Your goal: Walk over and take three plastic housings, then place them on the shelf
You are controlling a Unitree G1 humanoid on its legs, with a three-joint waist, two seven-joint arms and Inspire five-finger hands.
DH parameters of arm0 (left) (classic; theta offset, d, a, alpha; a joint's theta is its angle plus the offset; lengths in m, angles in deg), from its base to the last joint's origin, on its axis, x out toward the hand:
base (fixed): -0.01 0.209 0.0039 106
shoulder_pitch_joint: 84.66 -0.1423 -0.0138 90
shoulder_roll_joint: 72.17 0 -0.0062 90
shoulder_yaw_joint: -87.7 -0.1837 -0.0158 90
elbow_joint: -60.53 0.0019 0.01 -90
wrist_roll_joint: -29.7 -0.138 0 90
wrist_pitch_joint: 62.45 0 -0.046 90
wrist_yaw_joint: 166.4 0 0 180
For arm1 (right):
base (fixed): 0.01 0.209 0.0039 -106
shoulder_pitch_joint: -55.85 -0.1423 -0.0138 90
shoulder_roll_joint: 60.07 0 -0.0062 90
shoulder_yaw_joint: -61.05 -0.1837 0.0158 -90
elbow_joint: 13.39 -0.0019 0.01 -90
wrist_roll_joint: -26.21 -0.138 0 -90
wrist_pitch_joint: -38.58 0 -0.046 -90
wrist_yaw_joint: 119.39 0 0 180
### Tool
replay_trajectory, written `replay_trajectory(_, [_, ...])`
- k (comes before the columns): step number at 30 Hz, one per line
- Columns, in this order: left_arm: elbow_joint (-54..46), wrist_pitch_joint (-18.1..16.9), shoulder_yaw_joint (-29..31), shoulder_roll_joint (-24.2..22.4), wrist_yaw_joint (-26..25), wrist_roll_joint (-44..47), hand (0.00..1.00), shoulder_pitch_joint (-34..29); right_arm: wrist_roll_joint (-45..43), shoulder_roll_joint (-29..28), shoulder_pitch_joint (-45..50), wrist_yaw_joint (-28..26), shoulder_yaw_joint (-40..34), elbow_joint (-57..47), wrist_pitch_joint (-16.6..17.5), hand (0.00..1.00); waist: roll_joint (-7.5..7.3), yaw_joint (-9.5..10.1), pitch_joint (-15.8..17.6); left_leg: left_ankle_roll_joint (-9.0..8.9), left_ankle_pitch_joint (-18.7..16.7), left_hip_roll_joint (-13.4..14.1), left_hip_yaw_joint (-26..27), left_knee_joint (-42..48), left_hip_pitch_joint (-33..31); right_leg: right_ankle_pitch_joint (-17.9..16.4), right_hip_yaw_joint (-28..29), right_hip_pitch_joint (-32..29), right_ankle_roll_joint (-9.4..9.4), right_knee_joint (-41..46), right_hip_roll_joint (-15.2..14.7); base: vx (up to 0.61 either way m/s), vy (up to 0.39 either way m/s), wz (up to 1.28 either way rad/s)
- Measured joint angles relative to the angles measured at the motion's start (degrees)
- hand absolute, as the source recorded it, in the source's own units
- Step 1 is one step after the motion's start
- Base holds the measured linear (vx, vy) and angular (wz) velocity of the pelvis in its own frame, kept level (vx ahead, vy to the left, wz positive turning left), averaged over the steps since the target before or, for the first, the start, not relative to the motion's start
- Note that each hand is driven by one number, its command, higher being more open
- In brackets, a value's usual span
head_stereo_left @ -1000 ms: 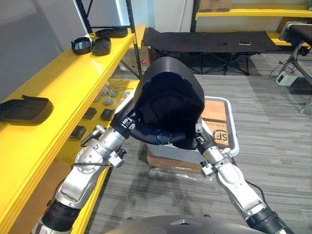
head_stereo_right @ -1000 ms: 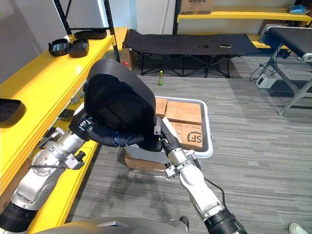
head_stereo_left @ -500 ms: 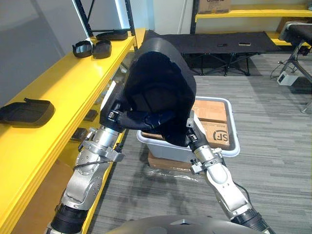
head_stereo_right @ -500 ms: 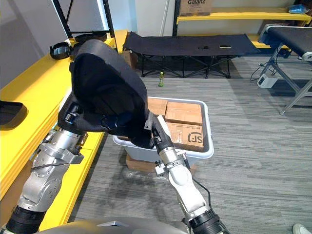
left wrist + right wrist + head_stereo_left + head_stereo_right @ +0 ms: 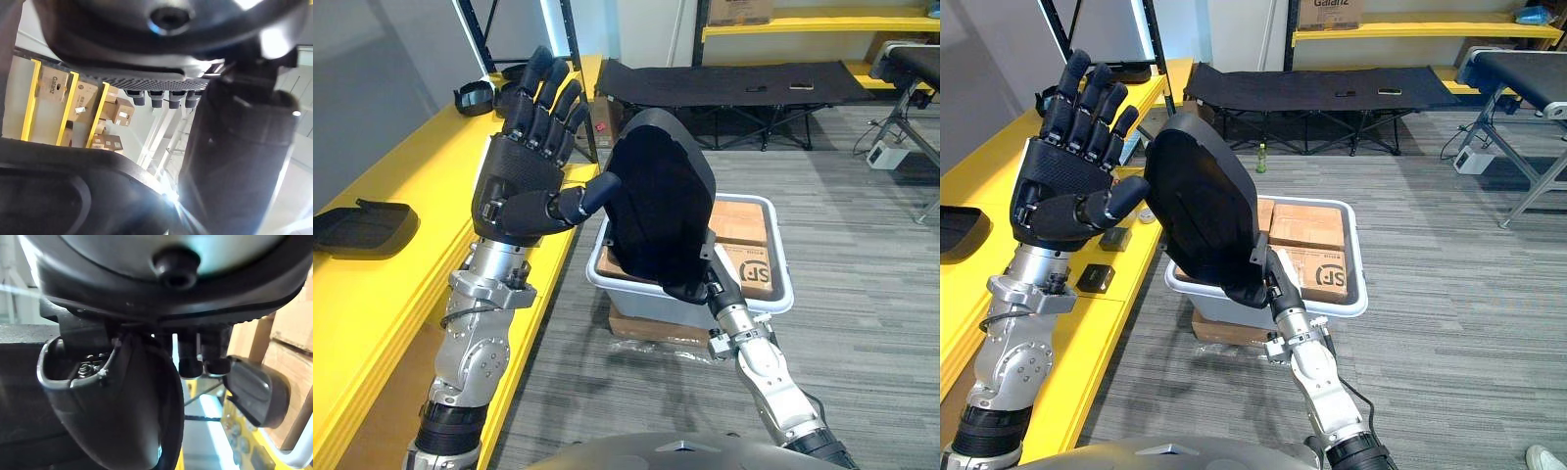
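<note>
The black housing point(image 5: 661, 201) stands upright over the grey bin point(image 5: 773, 294), its lower rim gripped in the curled right hand point(image 5: 697, 284), the left hand point(image 5: 519, 181) spread open just left of it; it looks like a light, stiff, smooth shell, probably steadiest gripped at the rim.

At frame centre the upright plastic housing point(image 5: 1200, 211) covers most of the right robot hand point(image 5: 1273, 279) and part of the white bin point(image 5: 1342, 311). Another housing point(image 5: 955, 227) on the yellow shelf point(image 5: 999, 166) is cut by the left edge.
</note>
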Motion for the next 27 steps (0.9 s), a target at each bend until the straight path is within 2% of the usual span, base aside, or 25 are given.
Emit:
replay_trajectory(5, [2.9,-0.4,0.1,-1.7,1.2,-0.2,1.00,0.0,0.0,0.0,0.0,-1.2,0.0,0.0,0.0,0.00,-0.02,0.00,0.0,0.00,0.0,0.0,0.1,0.0,0.1,0.0,0.1,0.0,0.00,0.0,0.0,0.00,0.000,0.00])
replay_trajectory(10, [5.6,-0.2,0.1,-1.7,-1.8,-7.9,1.00,0.0,-0.2,-0.1,0.0,-1.2,0.0,0.1,0.4,0.00,-0.03,-0.01,0.0,0.00,0.0,0.0,0.1,0.0,0.1,0.0,0.1,0.0,0.00,0.0,0.0,0.00,0.000,0.00])
replay_trajectory(19, [12.8,-0.3,-0.3,-1.6,-2.5,-12.8,1.00,-0.3,-7.5,-0.2,-0.1,-0.5,-0.3,-0.4,1.7,0.00,-0.15,0.08,0.0,0.00,-0.1,0.0,0.5,-0.1,0.5,0.0,0.5,0.0,0.01,0.0,0.0,0.00,0.000,0.00])
replay_trajectory(24, [12.8,-2.6,-1.0,-1.6,-2.4,-12.7,1.00,-0.4,-7.7,-0.7,-0.1,-0.4,-1.8,-2.1,2.4,0.00,-0.15,0.05,0.0,-0.01,-0.2,0.0,0.9,-0.2,0.7,0.0,1.0,-0.1,0.05,0.0,0.0,0.00,0.000,-0.02])
replay_trajectory(27, [13.2,-3.6,-1.1,-1.6,-0.4,-11.5,1.00,-0.4,-7.7,-0.8,-0.1,0.0,-2.4,-4.4,2.8,0.00,-0.15,-0.02,0.0,0.01,-0.4,0.0,1.1,0.0,0.8,0.1,1.2,-0.1,0.09,0.0,0.0,0.00,0.000,-0.02])
